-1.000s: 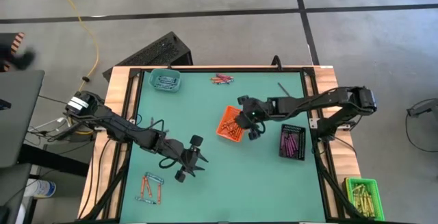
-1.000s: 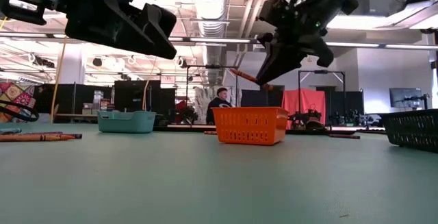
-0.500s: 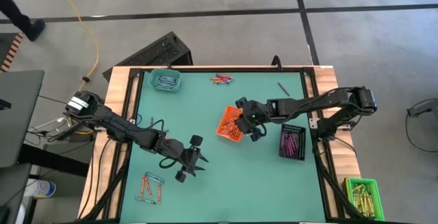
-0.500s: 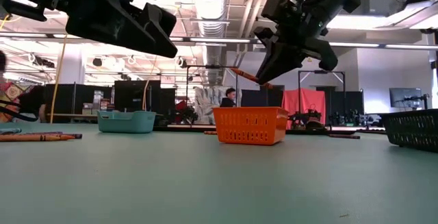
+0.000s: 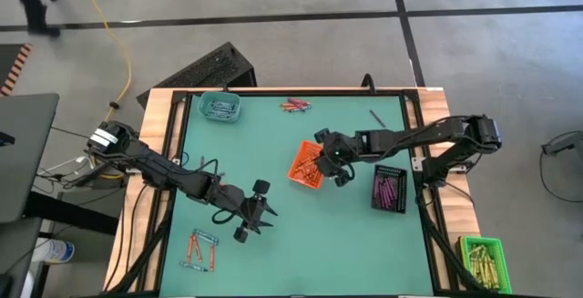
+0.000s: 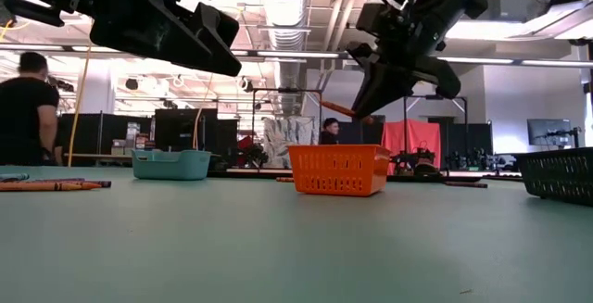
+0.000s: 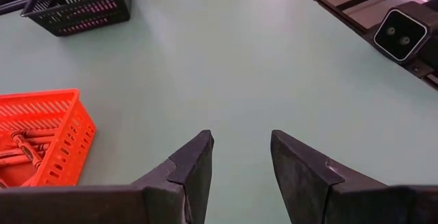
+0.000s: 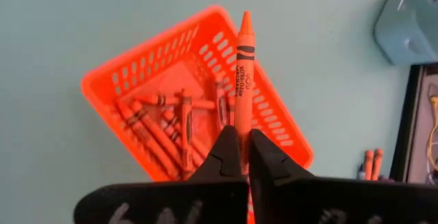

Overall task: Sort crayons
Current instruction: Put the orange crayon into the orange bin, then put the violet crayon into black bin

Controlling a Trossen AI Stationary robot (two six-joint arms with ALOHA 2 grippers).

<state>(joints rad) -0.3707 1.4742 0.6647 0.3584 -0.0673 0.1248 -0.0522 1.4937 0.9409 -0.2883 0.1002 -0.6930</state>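
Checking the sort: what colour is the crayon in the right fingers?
Orange crayon, matching the orange basket below; clearest in the right wrist view.

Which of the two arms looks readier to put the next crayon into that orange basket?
The right. Its gripper is shut on an orange crayon directly over the orange basket. The left gripper hangs open and empty above bare table, away from the basket.

The right gripper (image 8: 238, 157) hangs raised on an outstretched arm, fingers pinched nearly together. Well apart from it, the left gripper (image 7: 241, 166) waits raised, fingers spread, arm bent.
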